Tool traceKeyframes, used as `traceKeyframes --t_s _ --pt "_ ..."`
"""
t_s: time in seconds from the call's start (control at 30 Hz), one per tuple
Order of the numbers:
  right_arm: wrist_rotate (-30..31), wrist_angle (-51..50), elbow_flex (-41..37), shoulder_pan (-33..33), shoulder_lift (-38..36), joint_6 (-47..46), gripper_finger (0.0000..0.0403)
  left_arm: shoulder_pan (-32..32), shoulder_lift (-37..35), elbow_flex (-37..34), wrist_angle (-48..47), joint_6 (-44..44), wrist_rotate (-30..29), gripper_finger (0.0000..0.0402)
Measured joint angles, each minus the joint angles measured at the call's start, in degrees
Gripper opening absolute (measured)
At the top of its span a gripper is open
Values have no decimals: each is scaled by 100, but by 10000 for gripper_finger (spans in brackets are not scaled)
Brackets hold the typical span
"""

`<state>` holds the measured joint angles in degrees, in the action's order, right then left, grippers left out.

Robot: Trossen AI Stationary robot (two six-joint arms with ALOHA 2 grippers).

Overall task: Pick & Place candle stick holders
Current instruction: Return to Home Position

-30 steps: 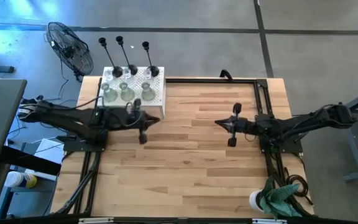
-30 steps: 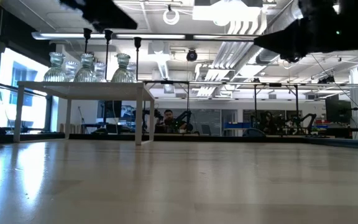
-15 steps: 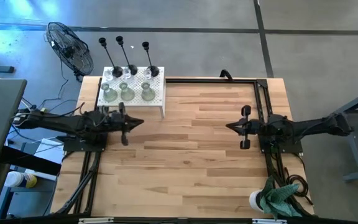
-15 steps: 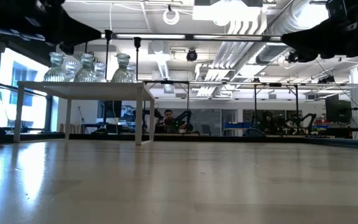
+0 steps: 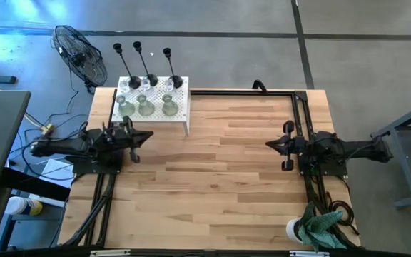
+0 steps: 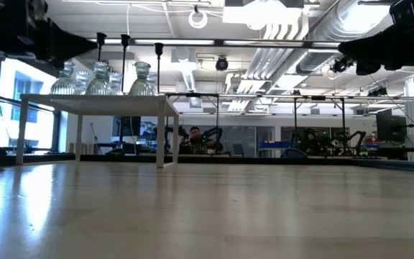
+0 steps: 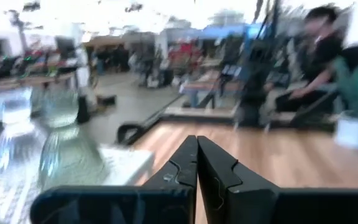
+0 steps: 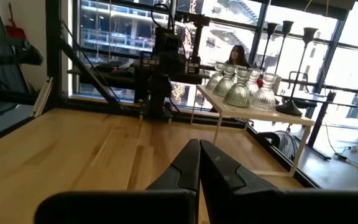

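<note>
A small white stand (image 5: 180, 108) sits at the table's far left on thin legs. On it are six glass candle stick holders (image 5: 145, 108) in two rows and, behind them, three black ones (image 5: 153, 80) with thin stems. The right wrist view shows the glass holders (image 8: 238, 93) and a black base (image 8: 289, 107) on the stand. My left gripper (image 5: 150, 135) is shut and empty, just on the near side of the stand, pointing toward the table's right; a glass holder (image 7: 67, 146) shows beside it. My right gripper (image 8: 199, 149) is shut and empty at the table's right side (image 5: 268, 145).
A black frame rail (image 5: 298, 107) runs along the table's far and right edges. A green plant in a white pot stands at the near right corner. A fan (image 5: 80, 53) stands off the far left corner. A person (image 7: 319, 56) sits in the room beyond.
Both arms have drawn back from the middle of the table. My left gripper has gone toward the left edge and sunk lower, staying beside the stand. My right gripper has gone toward the right edge. The holders have kept their places on the stand.
</note>
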<state>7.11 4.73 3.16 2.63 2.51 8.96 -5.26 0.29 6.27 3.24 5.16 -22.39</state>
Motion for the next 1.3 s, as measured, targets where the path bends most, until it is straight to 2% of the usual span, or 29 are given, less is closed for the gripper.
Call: traceKeyframes --t_s 0.13,0.27,0.4,0.5,0.7,0.93,1.17,1.3 --pt "89 -323 0 0 -246 -101 0 0 29 -213 96 42 -211 0" --pt "453 -558 0 0 -248 -230 0 0 21 -534 558 -73 -458 0" --pt "794 -711 -2 0 -242 -352 0 0 47 -537 490 -242 -855 0" --pt "1104 -590 -79 -1 -217 -425 0 0 3 -539 578 -406 -846 0" --pt "1572 -45 -254 0 -169 -430 0 0 26 -548 97 -710 -1093 0" --pt "1996 -27 -258 -1 -41 -523 0 0 33 -551 83 -712 -975 0" --pt "2926 -22 -260 0 128 -767 0 0 33 -556 83 -698 -927 0" --pt "2968 -30 -260 0 166 -728 0 -2 33 -556 83 -698 -925 0"
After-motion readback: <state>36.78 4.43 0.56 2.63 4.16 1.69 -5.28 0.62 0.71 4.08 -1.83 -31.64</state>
